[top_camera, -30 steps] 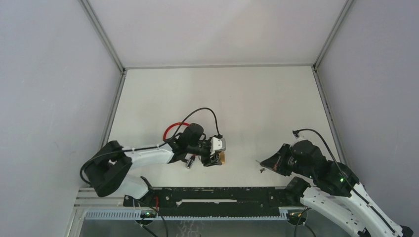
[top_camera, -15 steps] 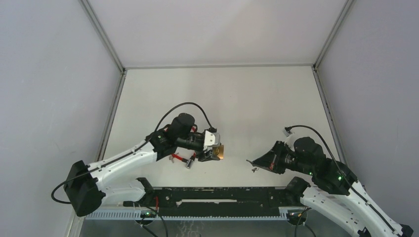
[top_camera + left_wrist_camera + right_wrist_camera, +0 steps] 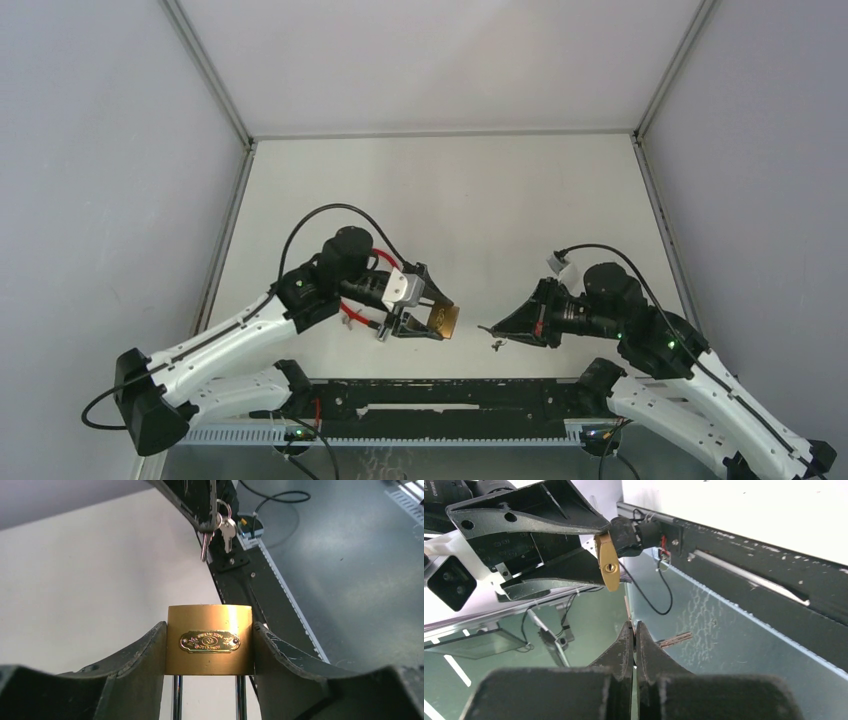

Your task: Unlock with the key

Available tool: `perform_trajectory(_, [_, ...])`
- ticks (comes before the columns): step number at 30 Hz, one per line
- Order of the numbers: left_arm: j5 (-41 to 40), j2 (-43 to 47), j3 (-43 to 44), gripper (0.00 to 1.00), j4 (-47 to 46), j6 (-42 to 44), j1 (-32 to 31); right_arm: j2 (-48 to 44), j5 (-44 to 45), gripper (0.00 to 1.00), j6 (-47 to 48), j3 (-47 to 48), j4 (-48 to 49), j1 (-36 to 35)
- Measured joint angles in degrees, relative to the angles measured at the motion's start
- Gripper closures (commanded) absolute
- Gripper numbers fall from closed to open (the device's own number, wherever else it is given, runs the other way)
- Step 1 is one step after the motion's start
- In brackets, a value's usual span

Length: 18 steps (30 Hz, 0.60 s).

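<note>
My left gripper point(image 3: 436, 318) is shut on a brass padlock point(image 3: 447, 320) and holds it above the table, keyhole end facing right. In the left wrist view the padlock point(image 3: 209, 640) sits squarely between both fingers point(image 3: 145, 655), its steel shackle pointing back toward the wrist. My right gripper point(image 3: 492, 328) is shut on a key point(image 3: 484, 327), with a second key point(image 3: 497, 345) dangling from the ring. In the right wrist view the key blade point(image 3: 626, 609) sticks out past my shut gripper point(image 3: 634, 627), below and a little right of the padlock's keyhole point(image 3: 610, 568). A gap separates the key and the padlock.
A red cord point(image 3: 350, 313) with a small dark metal end point(image 3: 383, 332) lies on the table under the left arm. The black mounting rail point(image 3: 450, 395) runs along the near edge. Grey walls enclose the white table point(image 3: 480, 200) on three sides.
The left arm has lifted the padlock off the table and turned it toward the right. The right gripper has moved left and up with the key, closing the gap.
</note>
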<state>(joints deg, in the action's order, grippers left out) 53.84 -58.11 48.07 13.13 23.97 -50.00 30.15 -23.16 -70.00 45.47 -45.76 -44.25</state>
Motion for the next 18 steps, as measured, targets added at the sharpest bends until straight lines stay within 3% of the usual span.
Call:
perform_trajectory(9, [1.8, 0.5, 0.0, 1.0, -7.6, -5.6, -0.9, 1.9, -2.0, 1.0, -4.5, 0.0, 5.7, -1.9])
perform_trajectory(18, [-0.3, 0.5, -0.2, 1.0, -11.2, -8.6, -2.1, 4.3, 0.2, 1.0, -7.1, 0.1, 9.8, -8.4])
